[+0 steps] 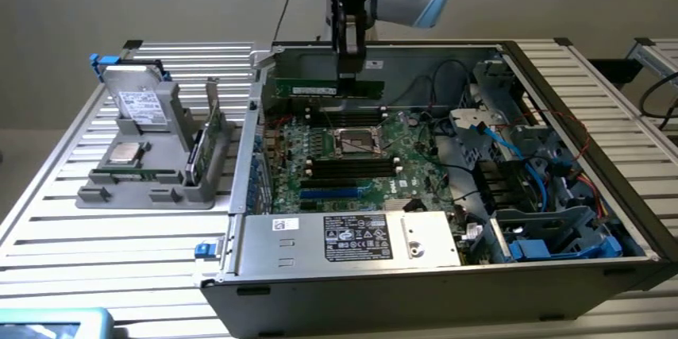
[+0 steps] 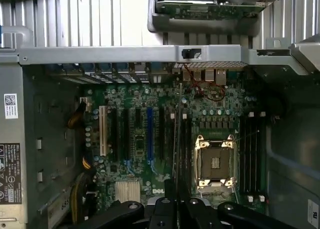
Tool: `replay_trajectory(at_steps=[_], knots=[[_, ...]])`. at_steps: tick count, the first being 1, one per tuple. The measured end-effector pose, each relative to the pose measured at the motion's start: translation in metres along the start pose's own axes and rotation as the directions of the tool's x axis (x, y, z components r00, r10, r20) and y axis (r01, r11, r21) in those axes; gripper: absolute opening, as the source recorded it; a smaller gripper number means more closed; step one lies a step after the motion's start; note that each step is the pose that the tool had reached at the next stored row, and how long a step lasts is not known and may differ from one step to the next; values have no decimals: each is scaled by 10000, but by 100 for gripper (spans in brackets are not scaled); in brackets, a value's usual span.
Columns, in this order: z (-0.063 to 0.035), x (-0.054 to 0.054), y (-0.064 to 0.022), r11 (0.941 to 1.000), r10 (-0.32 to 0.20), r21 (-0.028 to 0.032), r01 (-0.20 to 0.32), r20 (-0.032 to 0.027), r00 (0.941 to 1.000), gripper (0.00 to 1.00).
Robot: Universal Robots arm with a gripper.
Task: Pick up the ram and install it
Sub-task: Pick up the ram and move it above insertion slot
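The ram [image 1: 317,86] is a long green board with a white label. It hangs level above the far part of the open computer case [image 1: 424,291], with my gripper [image 1: 350,75] shut on it a little right of its middle, from above. In the wrist view the ram [image 2: 176,134] shows edge-on as a thin line running out from the gripper [image 2: 176,205]. It lies over the motherboard [image 2: 135,139], beside the black memory slots [image 2: 186,149] next to the processor socket [image 2: 215,161]. The ram is above the board, not seated in a slot.
A grey fixture [image 1: 148,188] stands at the exterior view's left with a drive [image 1: 143,105], a silver processor chip [image 1: 129,152] and another green board [image 1: 212,136]. The case walls, the front power supply [image 1: 350,240] and blue cables [image 1: 529,156] hem in the motherboard [image 1: 350,172].
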State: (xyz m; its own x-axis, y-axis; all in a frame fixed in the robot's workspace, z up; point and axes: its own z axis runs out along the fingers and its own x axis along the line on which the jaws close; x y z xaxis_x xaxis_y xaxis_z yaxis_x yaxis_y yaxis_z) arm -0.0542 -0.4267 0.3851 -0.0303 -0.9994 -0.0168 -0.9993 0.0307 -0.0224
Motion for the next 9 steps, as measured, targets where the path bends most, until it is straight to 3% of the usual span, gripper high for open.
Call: replay_trajectory(at_steps=[4,9], knots=[[57,-48,-177,10000,-1,2,1,-10,10000,13],[90,-131,-220,10000,-15,1,15,-12,10000,13]])
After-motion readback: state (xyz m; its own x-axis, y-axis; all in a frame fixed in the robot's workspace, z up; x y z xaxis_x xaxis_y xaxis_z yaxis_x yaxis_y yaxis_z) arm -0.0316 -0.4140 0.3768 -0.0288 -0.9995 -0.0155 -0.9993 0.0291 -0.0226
